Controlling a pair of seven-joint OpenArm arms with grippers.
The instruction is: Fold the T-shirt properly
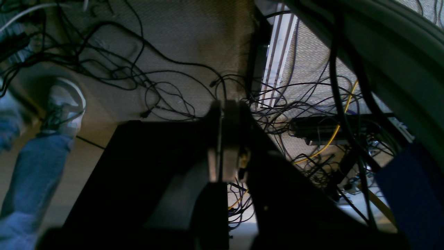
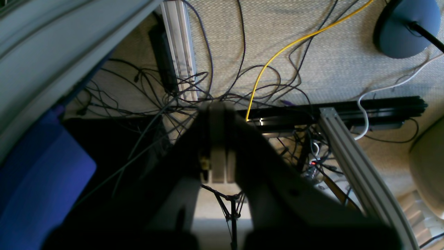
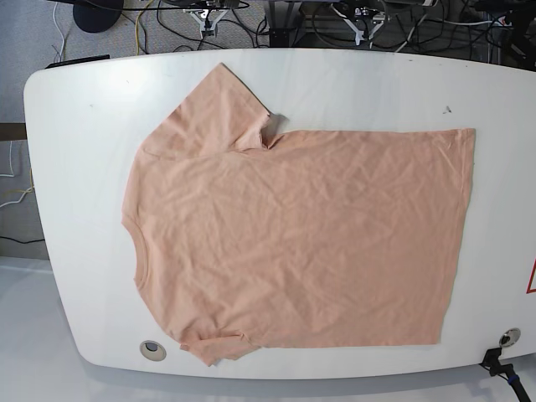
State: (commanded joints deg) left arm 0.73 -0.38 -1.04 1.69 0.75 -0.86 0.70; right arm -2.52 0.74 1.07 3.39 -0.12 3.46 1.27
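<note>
The wrinkled salmon-pink cotton T-shirt [image 3: 301,234] lies spread on the white rounded table [image 3: 502,209], its lower sleeve bunched; both grippers' fingers [image 1: 222,146] [image 2: 218,146] are together.

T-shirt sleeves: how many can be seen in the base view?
2: one sleeve spread out at the upper left, the other bunched at the lower left, so part may be hidden.

Salmon-pink short-sleeved T-shirt [image 3: 310,234]: matt cloth, wrinkled. White rounded-corner table [image 3: 377,92]: smooth. Long silver ridged bar [image 2: 178,52]: metallic.
</note>
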